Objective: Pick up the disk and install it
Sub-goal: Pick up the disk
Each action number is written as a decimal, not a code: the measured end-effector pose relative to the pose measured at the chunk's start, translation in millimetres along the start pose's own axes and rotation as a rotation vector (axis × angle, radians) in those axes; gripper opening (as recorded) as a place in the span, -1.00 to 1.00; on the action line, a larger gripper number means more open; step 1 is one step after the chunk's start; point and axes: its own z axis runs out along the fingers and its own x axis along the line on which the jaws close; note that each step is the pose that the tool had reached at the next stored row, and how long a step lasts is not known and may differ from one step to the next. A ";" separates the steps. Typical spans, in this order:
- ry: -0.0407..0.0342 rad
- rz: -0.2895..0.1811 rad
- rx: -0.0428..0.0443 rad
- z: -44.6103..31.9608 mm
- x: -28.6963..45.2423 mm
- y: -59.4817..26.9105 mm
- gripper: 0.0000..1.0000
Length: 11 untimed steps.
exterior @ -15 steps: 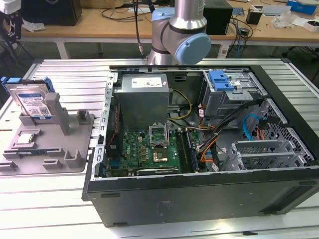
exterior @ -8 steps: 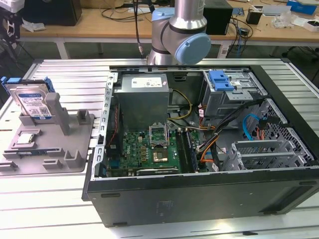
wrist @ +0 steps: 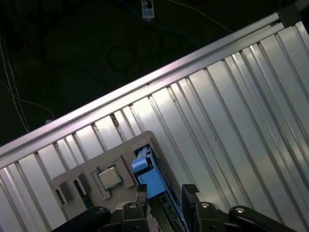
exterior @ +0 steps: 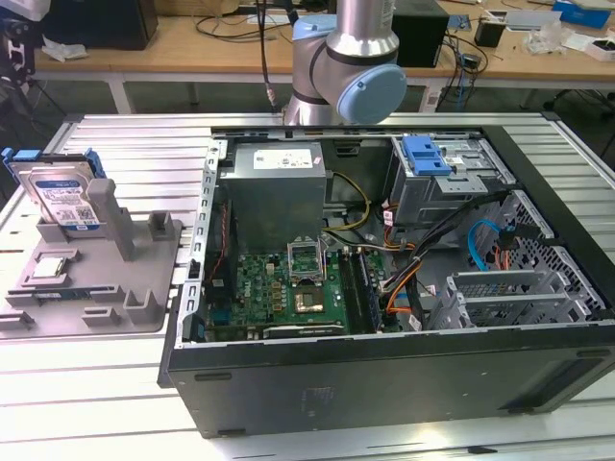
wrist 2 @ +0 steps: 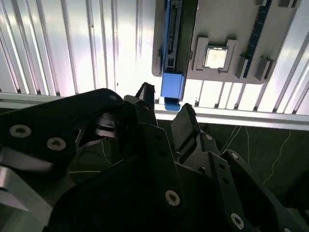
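In the grey holder (exterior: 96,288), disk (exterior: 65,197) on edge, ahead of empty, parted jaws

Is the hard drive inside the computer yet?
Out: the disk stands propped in the grey holder, apart from the open computer case.

- We log the table (exterior: 125,144): silver ribbed metal top, long parallel grooves, also seen in both wrist views (wrist 2: 72,43) (wrist: 241,106).
- Computer case (exterior: 384,384): black tower lying on its side directly on the table, open side up. We use it as our landmark.
- Grey fixture tray (exterior: 144,288): flat on the slats, just beside the case on the exterior view's left. We see it in both wrist views too (wrist 2: 227,24) (wrist: 72,181).
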 end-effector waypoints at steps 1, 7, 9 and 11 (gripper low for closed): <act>0.0064 -0.032 0.0005 0.0 0.0 0.0 -0.16; 0.0571 -0.123 0.0087 0.5 0.0 0.0 -0.16; 0.0580 -0.124 0.0089 0.5 0.0 -0.1 -0.16; 0.0581 -0.124 0.0089 0.5 -0.1 -0.3 -0.16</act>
